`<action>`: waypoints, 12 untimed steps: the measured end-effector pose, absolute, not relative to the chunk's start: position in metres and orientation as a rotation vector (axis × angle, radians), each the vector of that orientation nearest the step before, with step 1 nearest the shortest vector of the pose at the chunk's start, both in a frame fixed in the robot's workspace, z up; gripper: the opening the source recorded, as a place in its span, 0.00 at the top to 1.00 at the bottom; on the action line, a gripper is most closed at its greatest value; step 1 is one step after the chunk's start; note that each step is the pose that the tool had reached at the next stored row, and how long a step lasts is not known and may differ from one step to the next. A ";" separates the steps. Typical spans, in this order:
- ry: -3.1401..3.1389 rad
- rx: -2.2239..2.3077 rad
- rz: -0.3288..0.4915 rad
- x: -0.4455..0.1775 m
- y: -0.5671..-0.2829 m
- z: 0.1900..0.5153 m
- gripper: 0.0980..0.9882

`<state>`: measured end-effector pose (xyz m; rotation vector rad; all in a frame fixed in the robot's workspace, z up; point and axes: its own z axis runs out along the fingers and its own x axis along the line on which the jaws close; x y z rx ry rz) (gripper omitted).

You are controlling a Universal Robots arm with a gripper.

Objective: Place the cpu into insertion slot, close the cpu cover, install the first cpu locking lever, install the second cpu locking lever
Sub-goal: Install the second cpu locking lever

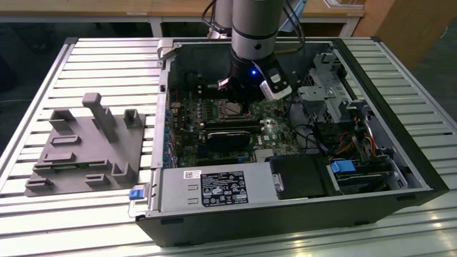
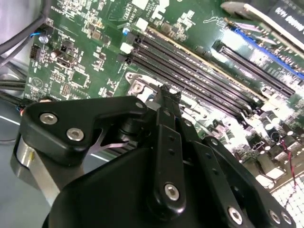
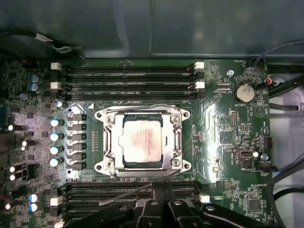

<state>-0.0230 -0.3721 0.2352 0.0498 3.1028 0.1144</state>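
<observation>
My gripper [image 3: 159,202] hangs just beside the socket with its fingers pressed together, pinching nothing I can see. The cpu [image 3: 141,142] already lies in the insertion slot [image 3: 110,142], with the cpu cover [image 3: 176,137] framing it. I judge the chip light, stiff and fragile, best handled by its edges.

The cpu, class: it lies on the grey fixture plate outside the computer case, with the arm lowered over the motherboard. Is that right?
Not quite. The cpu sits in the insertion slot on the motherboard, inside the metal frame, as the first wrist view shows. The arm is indeed lowered over the motherboard inside the computer case, in the exterior view.
</observation>
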 end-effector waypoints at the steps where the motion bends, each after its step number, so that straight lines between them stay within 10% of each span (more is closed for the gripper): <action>1: 3.103 0.050 0.116 -0.024 -0.373 0.235 0.99; 12: 3.102 0.050 0.130 -0.036 -0.380 0.235 0.99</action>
